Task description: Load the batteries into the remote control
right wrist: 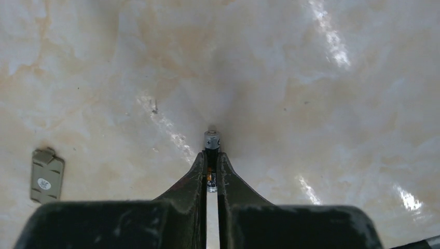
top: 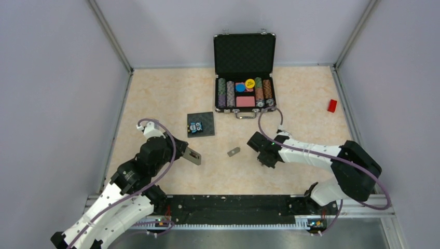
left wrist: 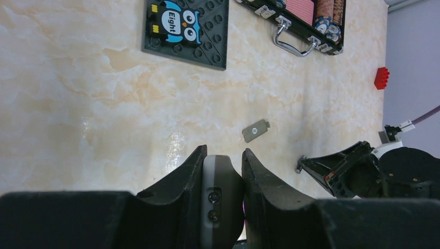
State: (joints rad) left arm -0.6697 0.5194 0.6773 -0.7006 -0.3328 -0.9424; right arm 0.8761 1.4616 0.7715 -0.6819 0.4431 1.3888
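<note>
My left gripper [left wrist: 224, 153] is shut on the remote control [left wrist: 223, 192], which it holds on edge by its grey and white sides; one end with two small round windows faces the camera. From above, the remote [top: 192, 155] sticks out of the left gripper [top: 182, 150] well above the table. My right gripper [right wrist: 211, 154] is shut on one of the batteries [right wrist: 211, 141], a tiny dark cylinder whose metallic plus end pokes past the fingertips close to the tabletop. In the top view the right gripper [top: 263, 153] points down at the table's middle, right of the remote.
A small grey cover plate [top: 233, 151] [left wrist: 256, 131] [right wrist: 47, 175] lies flat between the two grippers. A black studded pad with an owl tile [top: 201, 124] lies behind the left gripper. An open poker-chip case [top: 244, 52] stands at the back, and a red brick [top: 332, 105] lies far right.
</note>
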